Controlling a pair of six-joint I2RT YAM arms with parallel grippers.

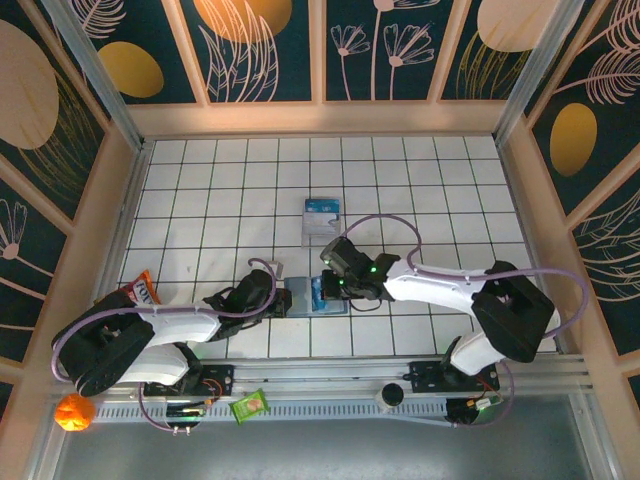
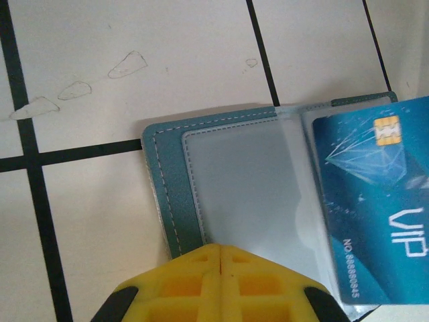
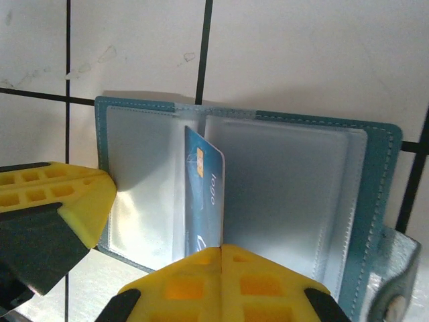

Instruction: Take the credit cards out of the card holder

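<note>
The teal card holder (image 1: 303,298) lies open on the white tiled floor between my two grippers. Its pale inner pockets (image 2: 248,181) face up. My left gripper (image 2: 221,249) is shut, and its yellow tips rest on the left edge of the holder's left panel (image 2: 171,181). My right gripper (image 3: 221,249) is shut on the lower edge of a blue credit card (image 3: 204,194), which stands on edge over the fold of the card holder (image 3: 288,181). The same credit card (image 2: 375,201) shows a gold chip and "VIP" lettering. A yellow finger of the left gripper (image 3: 67,198) sits at the holder's left side.
A clear plastic case with a blue-and-white insert (image 1: 321,220) lies one tile beyond the holder. An orange snack packet (image 1: 142,288) is at the left wall. An orange fruit (image 1: 73,411), a green packet (image 1: 249,405) and a small round item (image 1: 391,395) sit on the front rail.
</note>
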